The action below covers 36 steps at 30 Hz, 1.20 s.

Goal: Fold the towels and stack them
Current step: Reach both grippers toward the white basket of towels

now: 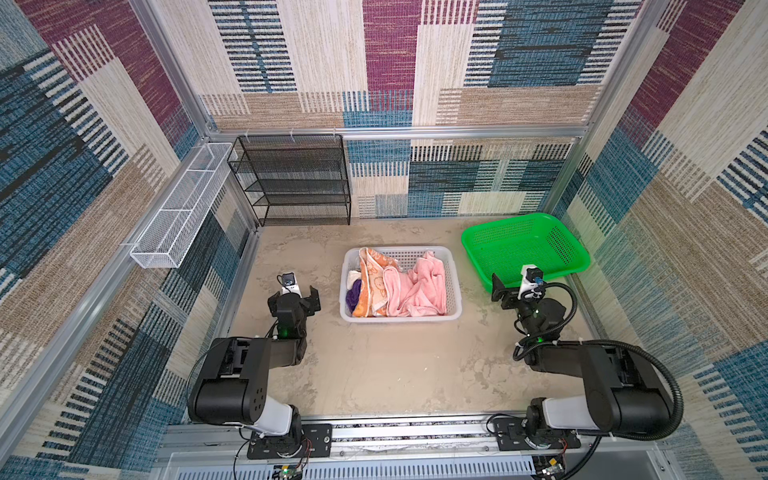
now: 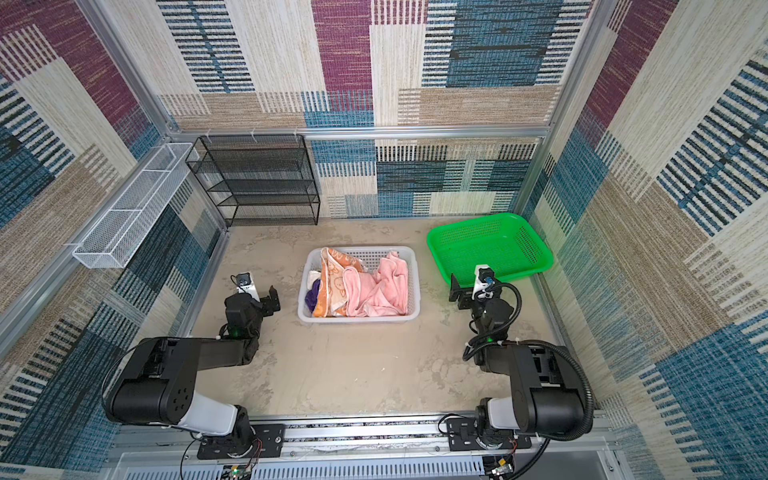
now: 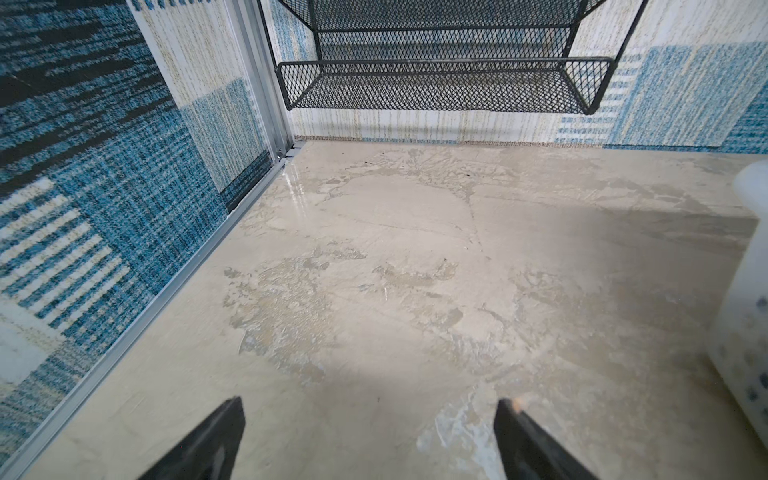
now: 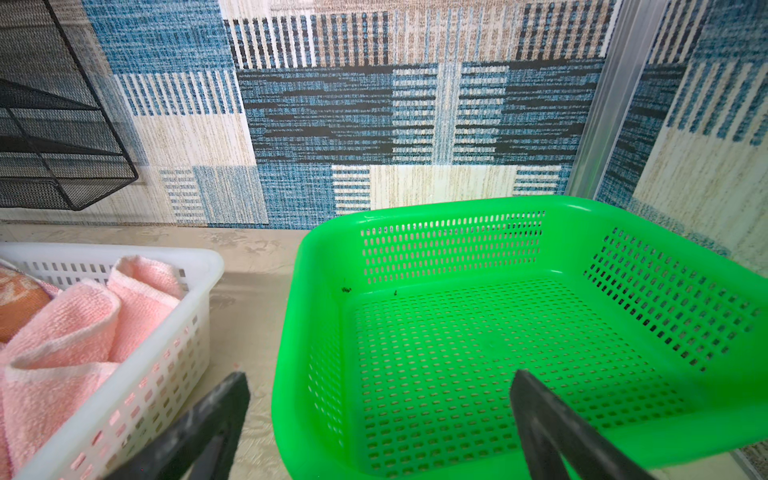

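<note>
A: Where do the towels lie?

B: All 4 are crumpled in the white basket (image 1: 454, 286), which sits between the 2 pincers. It is off to the right of the left pincer (image 3: 370, 407) and off to the left of the right pincer (image 4: 380, 376). Neither pincer touches cloth. Both stand spread wide, with nothing between the jaws.

A: What could go wrong from here?

B: The pink towel (image 1: 417, 286) lies on top and overlaps the orange towel (image 1: 371, 282). A pinch on pink may well catch orange too and drag both out. The purple towel (image 1: 353, 296) and the whitish towel (image 1: 353, 276) are tucked beside orange at the end nearest the left pincer. A deep grab there could close on the basket wall. The light basket might then lift or slide across the counter (image 1: 395, 365). The green basket (image 4: 436, 205) sits just ahead of the right pincer, so a swing toward the towels could clip its rim.

A: What does each view add?

B: Both top views show all 4 towels. The right wrist view shows only pink and a sliver of orange. It does show the green basket holding nothing but a few dark specks. The left wrist view shows no towel, only bare counter, the black wire shelf (image 3: 440, 87) ahead and a blurred corner of the white basket.
</note>
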### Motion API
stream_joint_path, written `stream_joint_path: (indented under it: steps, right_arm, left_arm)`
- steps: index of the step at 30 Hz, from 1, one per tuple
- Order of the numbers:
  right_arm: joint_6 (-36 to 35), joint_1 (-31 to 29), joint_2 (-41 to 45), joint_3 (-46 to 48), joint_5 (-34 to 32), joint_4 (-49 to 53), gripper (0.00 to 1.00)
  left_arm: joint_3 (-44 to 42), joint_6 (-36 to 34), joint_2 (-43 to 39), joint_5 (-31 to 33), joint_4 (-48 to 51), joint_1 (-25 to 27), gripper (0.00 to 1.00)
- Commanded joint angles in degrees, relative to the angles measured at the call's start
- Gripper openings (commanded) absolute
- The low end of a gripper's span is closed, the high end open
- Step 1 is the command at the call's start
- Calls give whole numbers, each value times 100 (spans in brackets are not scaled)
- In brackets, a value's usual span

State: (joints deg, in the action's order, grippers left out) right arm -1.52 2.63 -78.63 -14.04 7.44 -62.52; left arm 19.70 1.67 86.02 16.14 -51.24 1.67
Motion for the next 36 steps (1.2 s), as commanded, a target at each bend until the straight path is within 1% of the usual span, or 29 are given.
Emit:
stream_joint_path:
  steps: [1, 5, 7, 10, 17, 18, 22, 25, 28, 31, 36]
  right_arm:
    - [-57, 5, 100, -50, -52, 489, 100]
    - [-67, 0, 222, -22, 30, 458, 100]
    - [-69, 0, 285, 5, 18, 470, 100]
    - [-76, 0, 322, 27, 32, 450, 100]
    - [-88, 0, 310, 15, 85, 443, 100]
    - [-90, 0, 299, 9, 105, 448, 100]
    - [6, -7, 283, -1, 168, 422, 100]
    - [103, -8, 313, -90, 200, 535, 100]
    - [134, -12, 355, -173, 138, 706, 100]
    - [210, -17, 411, -300, 34, 974, 100]
    - [388, -85, 615, -729, -247, 1971, 100]
  left_arm:
    - [-128, -29, -43, 60, -438, 42, 98]
    - [-156, -167, -34, 128, -545, 169, 99]
    - [-91, -322, -60, 238, -423, 318, 99]
    - [-154, -343, -46, 249, -578, 334, 99]
    - [-160, -356, -145, 311, -548, 348, 99]
    - [-124, -321, -332, 418, -335, 344, 99]
    - [377, -295, -1821, 300, 1687, 334, 99]
    - [1006, -137, -2413, 323, 3252, 384, 99]
    - [1389, 119, -2610, 308, 4178, 478, 99]
    - [1755, 518, -2574, 156, 5007, 662, 99]
    - [2556, 1263, -2159, 229, 6403, 1387, 99]
